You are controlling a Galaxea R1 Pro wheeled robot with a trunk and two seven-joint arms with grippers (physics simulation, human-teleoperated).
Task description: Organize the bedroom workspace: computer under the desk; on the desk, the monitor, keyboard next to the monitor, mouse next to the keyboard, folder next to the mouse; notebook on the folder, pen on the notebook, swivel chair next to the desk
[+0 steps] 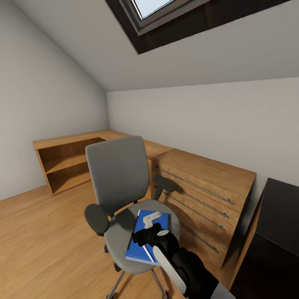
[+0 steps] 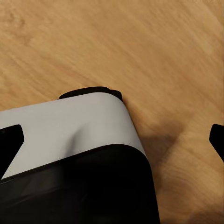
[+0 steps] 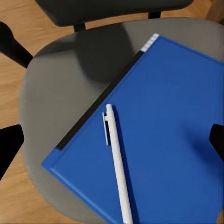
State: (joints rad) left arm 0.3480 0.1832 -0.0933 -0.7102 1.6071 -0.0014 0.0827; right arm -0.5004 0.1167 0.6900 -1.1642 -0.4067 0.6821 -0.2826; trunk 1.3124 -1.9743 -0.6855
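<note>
My right gripper (image 1: 154, 216) hangs over the seat of the swivel chair (image 1: 118, 174), just above the folder (image 1: 139, 245), and its jaws are spread wide apart with nothing between them; in my right wrist view the two dark fingertips (image 3: 9, 147) stand at both sides of the picture, far from each other. The folder (image 3: 158, 140) is bright blue and it lies flat on the grey seat, turned a little so that one corner points to the chair back, with a dark strip along one long edge. On top of the folder lies the pen (image 3: 116, 163), a slim white stick with a clip, and it touches the blue cover along its whole length. The chair stands on the wood floor (image 1: 45, 236) in front of a wooden drawer cabinet (image 1: 199, 191), and a low wooden shelf (image 1: 66, 162) is in the corner under the sloped ceiling. The black top of the desk (image 1: 278, 224) is at my right side. My left wrist view looks down at the wood floor (image 2: 140, 51) and a white and black part of my own body; the left fingertips (image 2: 217, 140) sit at the two edges there, so these jaws are also apart and empty.
</note>
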